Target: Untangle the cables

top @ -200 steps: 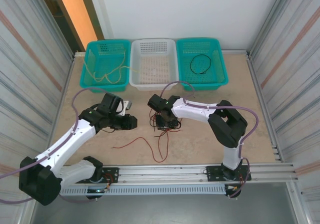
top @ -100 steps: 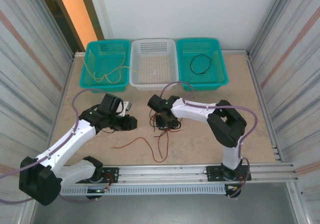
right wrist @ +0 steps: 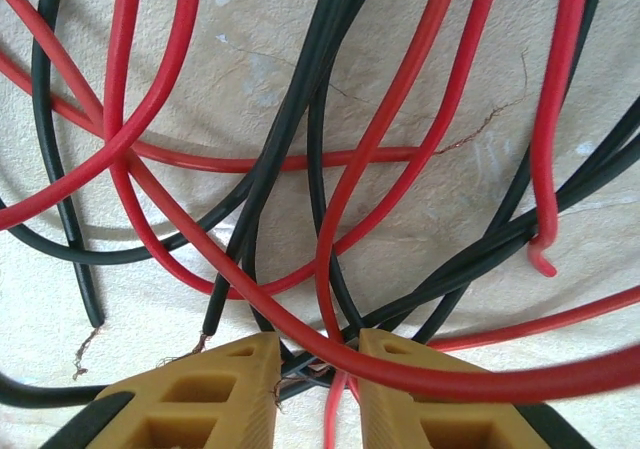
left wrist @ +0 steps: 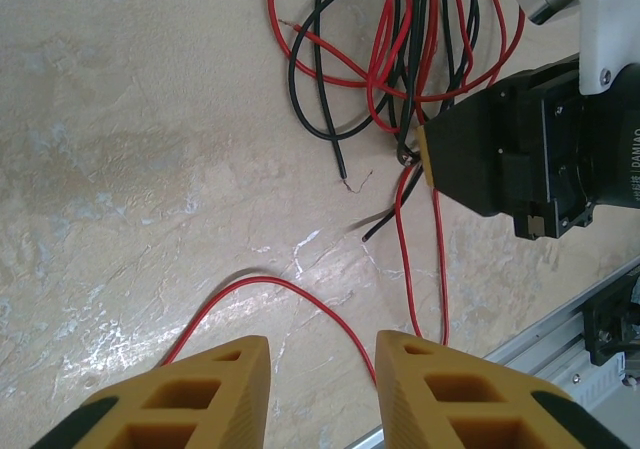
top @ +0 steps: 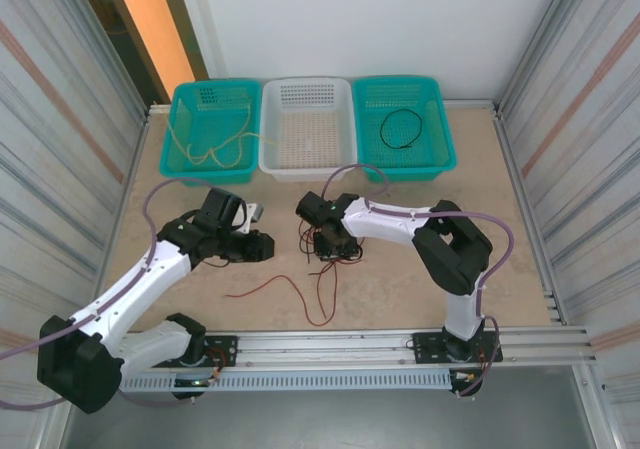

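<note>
- Where the table (top: pixel 420 289) is bare near its middle, the cables (right wrist: pixel 350 156) lie as a loose knot of thin red and black strands, crossing over and under one another; some cut ends show frayed copper.
- One red strand (top: pixel 283 282) trails out of the knot toward the near edge, curving flat on the table.
- Right end effector (right wrist: pixel 318 344): down on the knot, fingers a little apart with red and black strands running through the gap; I cannot tell whether it pinches them.
- Left end effector (left wrist: pixel 320 389): fingers spread, nothing held, well above the table beside the knot, the trailing red strand passing below the gap.
- Three baskets along the far edge: a teal one (top: pixel 215 83) on the left holding a yellow cable (top: pixel 215 154), a white one (top: pixel 307 81) in the middle, a teal one (top: pixel 400 79) on the right holding a black loop (top: pixel 381 129).
- Open table lies on the right side and between the knot and the baskets.
- Metal rail (top: pixel 330 344) bounds the near edge; ribbed walls close both sides.
</note>
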{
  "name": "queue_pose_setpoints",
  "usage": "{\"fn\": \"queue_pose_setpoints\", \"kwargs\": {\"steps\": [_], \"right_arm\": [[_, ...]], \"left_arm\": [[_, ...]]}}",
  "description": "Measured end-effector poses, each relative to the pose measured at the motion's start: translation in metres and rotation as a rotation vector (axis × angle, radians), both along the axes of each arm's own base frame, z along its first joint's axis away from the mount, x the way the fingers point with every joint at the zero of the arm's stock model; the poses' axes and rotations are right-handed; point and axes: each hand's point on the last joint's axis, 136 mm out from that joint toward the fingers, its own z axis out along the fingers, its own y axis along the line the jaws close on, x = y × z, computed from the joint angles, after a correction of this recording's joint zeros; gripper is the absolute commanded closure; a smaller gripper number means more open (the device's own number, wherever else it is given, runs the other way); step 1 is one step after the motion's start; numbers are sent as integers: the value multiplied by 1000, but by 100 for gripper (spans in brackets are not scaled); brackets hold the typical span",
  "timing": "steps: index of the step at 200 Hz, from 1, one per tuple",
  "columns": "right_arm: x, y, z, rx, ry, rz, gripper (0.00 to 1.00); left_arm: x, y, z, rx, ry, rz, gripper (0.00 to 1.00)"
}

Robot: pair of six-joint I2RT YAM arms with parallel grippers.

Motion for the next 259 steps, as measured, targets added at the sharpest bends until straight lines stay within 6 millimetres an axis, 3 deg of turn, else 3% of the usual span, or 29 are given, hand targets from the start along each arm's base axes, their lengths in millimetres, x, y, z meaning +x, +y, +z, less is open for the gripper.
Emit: {"fn": "queue_pose_setpoints", "kwargs": {"steps": [49, 76, 110, 142, 184, 217, 259], "right_arm": [[-1, 1, 3, -8, -19, 13, 100], [-1, 6, 27, 30, -77, 37, 100], [1, 20, 105, 206, -237, 101, 100], [3, 24, 194, 413, -420, 142, 100], [5, 26, 289, 627, -609, 168, 100], [10, 18, 339, 745, -701, 149, 100], [15, 7, 379, 843, -774, 133, 100]], "left_arm": [[0, 0, -1, 0, 2, 0, 58], [0, 0, 0, 0, 1, -1, 52], [1, -6, 11, -48, -34, -17, 48], [4, -21, 45, -170, -148, -62, 41], [-4, -64, 91, -318, -338, -245, 29], [-14, -100, 110, -362, -437, -395, 27], [-16, -127, 105, -346, -471, -493, 36]]}}
